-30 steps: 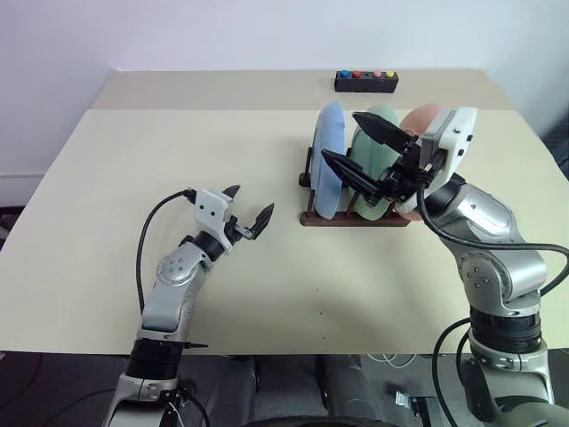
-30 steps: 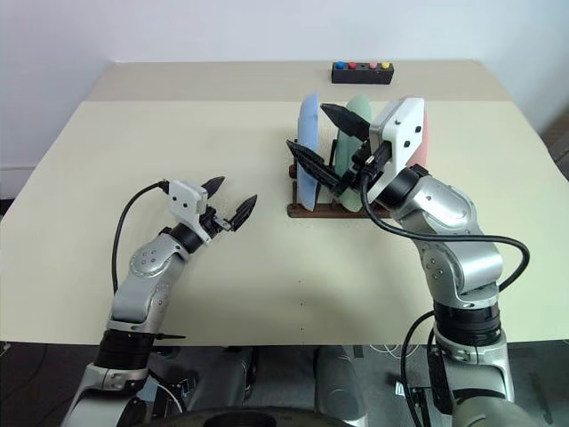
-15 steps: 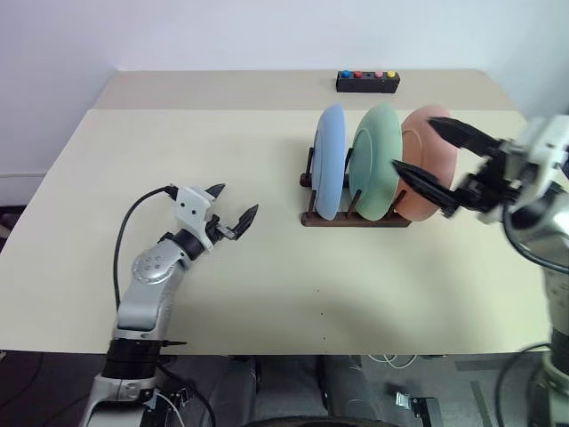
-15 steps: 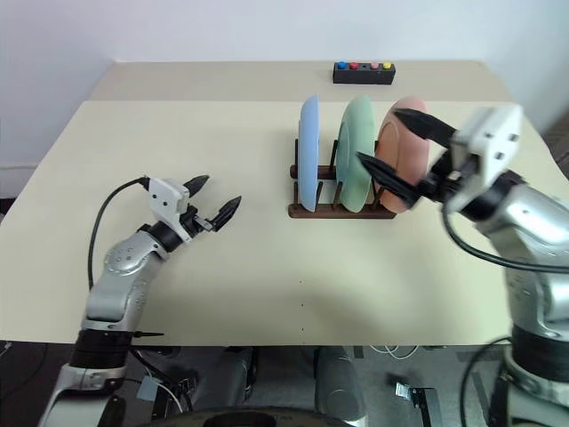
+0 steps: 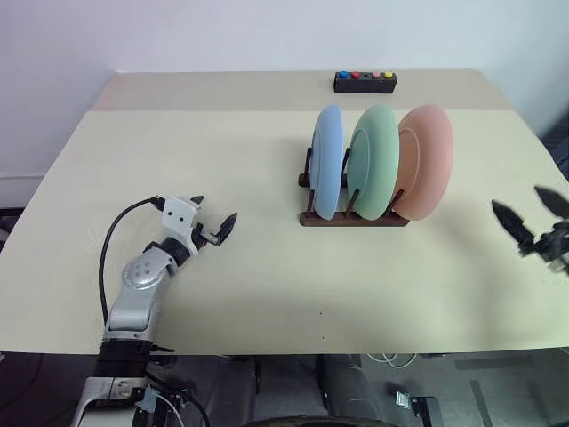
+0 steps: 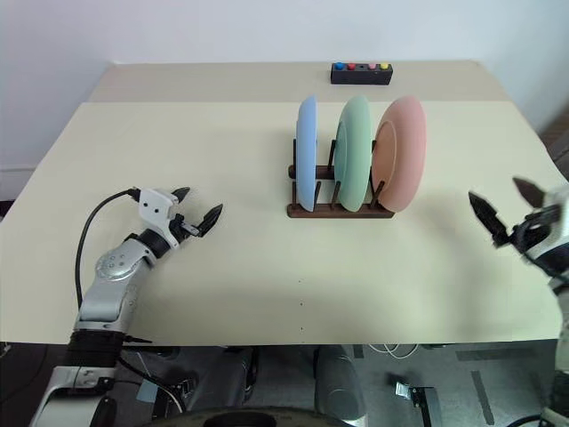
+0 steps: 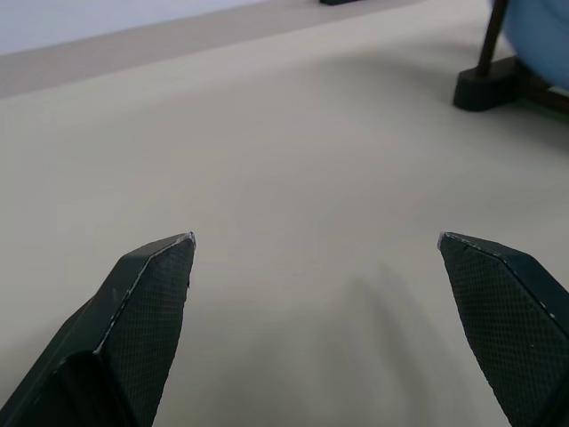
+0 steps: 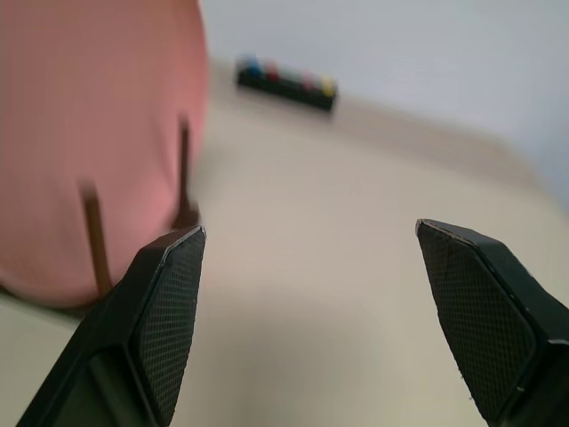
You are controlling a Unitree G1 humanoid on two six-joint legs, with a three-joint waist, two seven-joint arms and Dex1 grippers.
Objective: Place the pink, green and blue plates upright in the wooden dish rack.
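Three round matte plates stand upright in a small dark brown wooden dish rack on the beige worktop: light blue plate on the left, pale mint green plate in the middle, salmon pink plate on the right. A small black box with coloured buttons lies near the worktop's far edge. Left claw, fingers spread wide and holding nothing, hangs low over the worktop, well apart from the rack. Right claw, likewise spread and empty, sits right of the rack, clear of the pink plate.
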